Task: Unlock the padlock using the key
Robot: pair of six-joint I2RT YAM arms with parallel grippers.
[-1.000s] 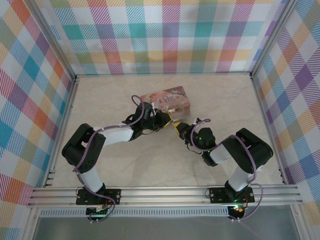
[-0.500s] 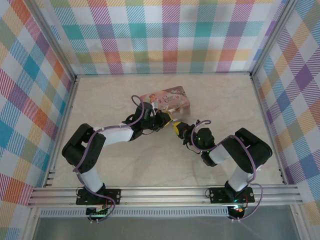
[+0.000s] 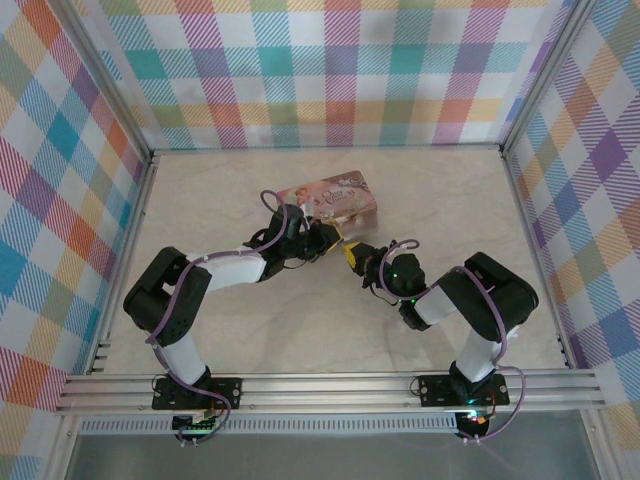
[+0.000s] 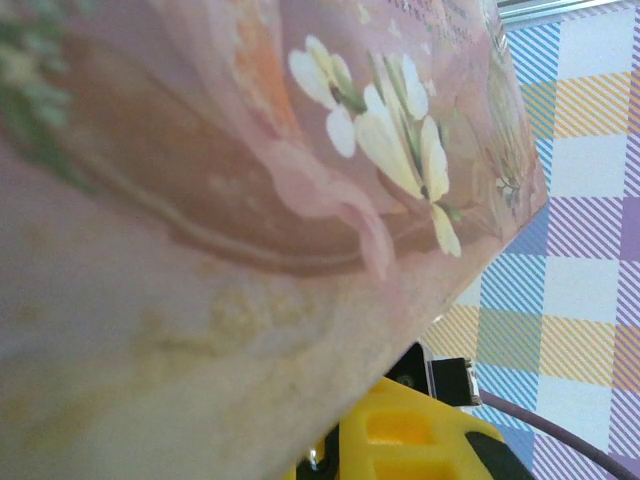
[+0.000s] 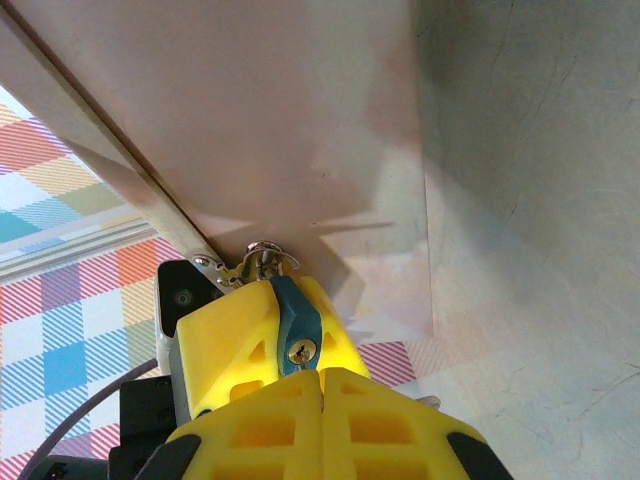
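The padlock (image 5: 298, 328) sits pinched between the left fingers (image 5: 230, 340), its keyhole end facing the right fingers (image 5: 385, 420). Those are pressed tight together just beside it. Its shackle (image 5: 268, 255) hooks at the edge of the pink tin (image 5: 250, 120) on the worktop (image 5: 530, 200).

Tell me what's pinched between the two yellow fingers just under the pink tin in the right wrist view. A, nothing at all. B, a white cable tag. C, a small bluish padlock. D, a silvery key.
C: the bluish padlock sits squeezed between the yellow fingers, with its brass keyhole turned toward the camera.
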